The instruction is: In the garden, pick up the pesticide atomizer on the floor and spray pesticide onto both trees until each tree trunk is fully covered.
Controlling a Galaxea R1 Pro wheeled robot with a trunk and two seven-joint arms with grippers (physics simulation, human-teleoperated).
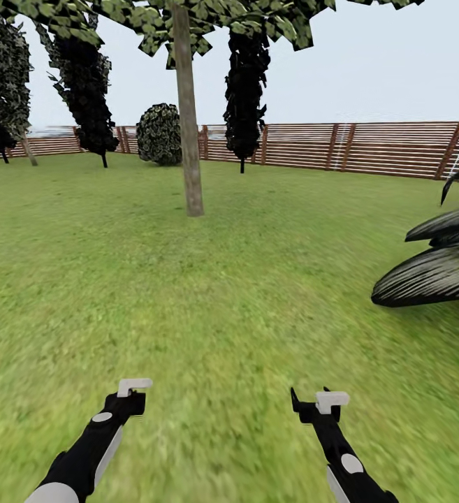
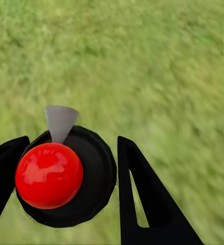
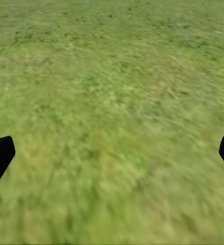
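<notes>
Atomizer: pesticide atomizer (image 2: 71, 176) sits between my left pincer's (image 2: 66, 178) fingers, red top toward the wrist camera, grey nozzle at 12 o'clock; the fingers flank the black body closely, apparently clamped on it.
Carry: held low over the grass (image 3: 112, 102), I judge for travel.
Right pincer: my right pincer (image 3: 112, 158) is spread wide, nothing in it.
Tree: nearest bare trunk (image 1: 187, 119) stands at 11 o'clock, well apart, so not yet in spraying reach.
Fence: wooden fence (image 1: 369, 147) beyond, 1 o'clock.
</notes>
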